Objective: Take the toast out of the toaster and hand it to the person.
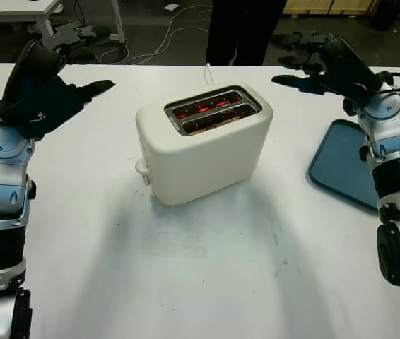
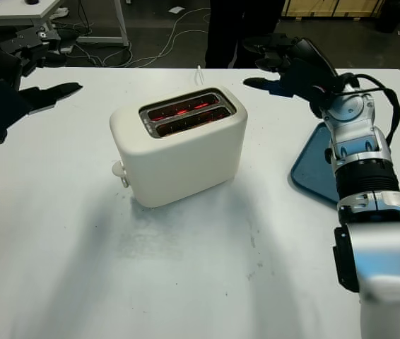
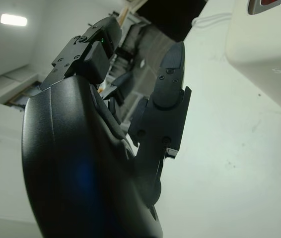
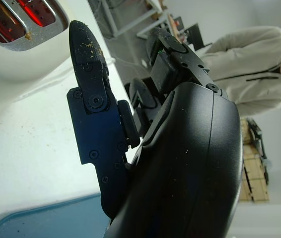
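Note:
A cream two-slot toaster (image 1: 203,145) stands in the middle of the white table (image 1: 207,282). Its slots (image 1: 213,109) glow red inside, and dark slices sit low in them. A corner of the toaster (image 3: 264,44) lies just past my left hand's fingers (image 3: 173,79). My left hand (image 1: 87,74) is open, raised over the table's far left, well away from the toaster. My right hand (image 1: 295,67) is open, raised at the far right, level with the toaster's back. One crumb-dusted finger (image 4: 88,59) points toward the toaster's slot edge (image 4: 16,20).
A blue tray (image 1: 341,166) lies at the table's right edge under my right forearm. A person in dark trousers (image 1: 246,32) stands behind the far edge; a beige jacket (image 4: 259,64) shows in the right wrist view. The toaster's lever knob (image 1: 142,168) faces front left.

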`<action>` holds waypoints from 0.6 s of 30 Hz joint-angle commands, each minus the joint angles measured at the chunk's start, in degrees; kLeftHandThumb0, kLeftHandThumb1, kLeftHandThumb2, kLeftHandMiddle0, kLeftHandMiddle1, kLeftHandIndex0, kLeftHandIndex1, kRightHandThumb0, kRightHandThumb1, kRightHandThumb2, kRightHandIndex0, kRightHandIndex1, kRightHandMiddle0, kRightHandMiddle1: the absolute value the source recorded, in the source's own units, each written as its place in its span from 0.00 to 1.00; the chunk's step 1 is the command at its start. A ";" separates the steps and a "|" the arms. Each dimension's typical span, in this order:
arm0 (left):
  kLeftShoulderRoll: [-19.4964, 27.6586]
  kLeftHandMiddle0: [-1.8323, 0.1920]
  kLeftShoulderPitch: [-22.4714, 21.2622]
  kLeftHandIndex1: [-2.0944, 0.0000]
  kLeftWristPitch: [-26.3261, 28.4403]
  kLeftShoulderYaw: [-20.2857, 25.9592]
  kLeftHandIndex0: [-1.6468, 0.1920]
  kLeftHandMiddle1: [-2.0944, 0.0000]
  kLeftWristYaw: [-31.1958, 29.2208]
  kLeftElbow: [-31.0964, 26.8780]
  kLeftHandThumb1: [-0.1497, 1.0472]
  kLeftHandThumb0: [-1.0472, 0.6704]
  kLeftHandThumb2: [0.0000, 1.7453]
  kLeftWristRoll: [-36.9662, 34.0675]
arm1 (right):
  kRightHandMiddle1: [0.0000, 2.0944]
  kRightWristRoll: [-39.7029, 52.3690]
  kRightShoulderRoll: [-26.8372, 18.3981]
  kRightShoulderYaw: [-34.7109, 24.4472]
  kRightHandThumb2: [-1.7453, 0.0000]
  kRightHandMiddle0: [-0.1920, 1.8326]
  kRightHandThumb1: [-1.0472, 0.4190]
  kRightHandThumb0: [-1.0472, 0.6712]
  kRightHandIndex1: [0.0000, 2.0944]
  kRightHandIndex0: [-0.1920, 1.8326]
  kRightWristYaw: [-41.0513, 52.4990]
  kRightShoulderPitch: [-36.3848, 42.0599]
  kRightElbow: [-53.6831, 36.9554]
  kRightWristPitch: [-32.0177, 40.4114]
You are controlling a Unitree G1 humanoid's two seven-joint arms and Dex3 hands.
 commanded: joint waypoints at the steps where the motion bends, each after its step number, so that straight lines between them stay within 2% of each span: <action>1: 0.55 0.86 0.16 0.85 0.46 -0.34 0.70 0.54 -0.27 -0.90 0.89 0.45 0.03 0.49 | 0.00 0.88 0.29 -0.34 0.96 0.35 0.09 0.25 0.00 0.36 0.22 0.21 -0.42 0.12; 14: 0.86 0.85 0.81 0.84 -0.68 -0.29 0.69 0.54 0.14 -0.59 0.89 0.44 0.03 1.04 | 0.00 1.21 0.10 -0.07 0.95 0.34 0.09 0.26 0.00 0.36 0.22 0.62 -0.93 0.20; 18: 0.12 0.86 0.71 0.84 0.79 0.14 0.70 0.55 -0.21 -1.02 0.89 0.44 0.03 -0.06 | 0.00 0.94 0.05 0.15 0.95 0.34 0.09 0.27 0.00 0.36 0.07 0.84 -1.48 0.50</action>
